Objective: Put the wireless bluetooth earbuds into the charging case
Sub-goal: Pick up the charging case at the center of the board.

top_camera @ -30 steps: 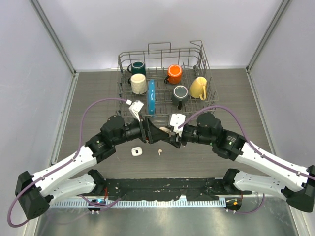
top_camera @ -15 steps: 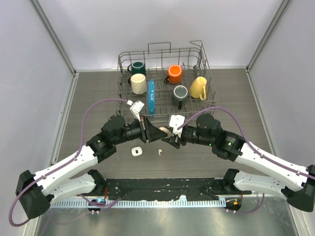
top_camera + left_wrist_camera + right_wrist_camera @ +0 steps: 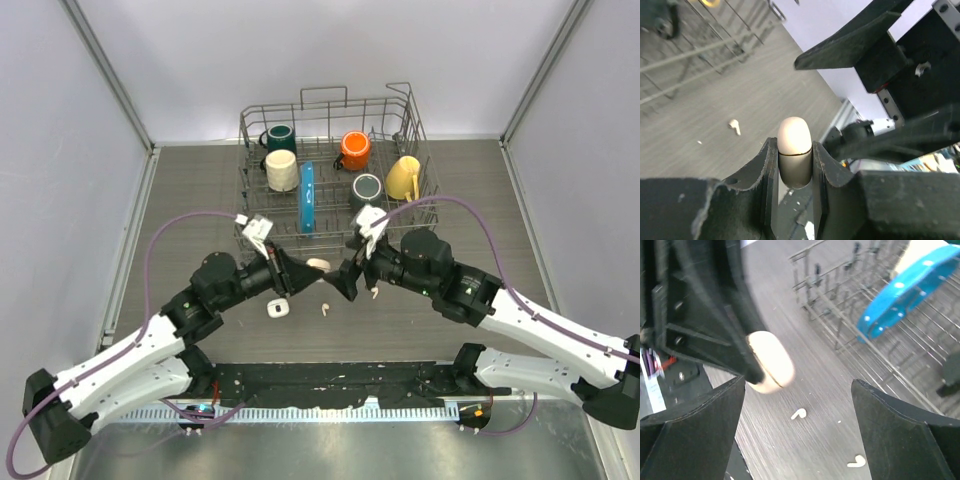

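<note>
1 overhead, 2 wrist close-ups sharing case (image 3: 794, 150)

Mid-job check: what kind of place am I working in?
Probably a lab test cell, not a kitchen: plain white walls boxing in a grey tabletop, and a wire dish rack of mugs.

The charging case (image 3: 794, 150) is off-white with a thin dark seam, set between the black fingers of the left claw (image 3: 795, 167). The earbuds (image 3: 324, 308) are white on a grey-brown streaked surface (image 3: 200, 200). At upper centre, the grey wire rack (image 3: 290, 108) holds a dark green mug (image 3: 280, 137), cream mug (image 3: 281, 172), orange mug (image 3: 355, 150), charcoal mug (image 3: 367, 190), yellow mug (image 3: 402, 180) and bright blue utensil (image 3: 307, 197).
</note>
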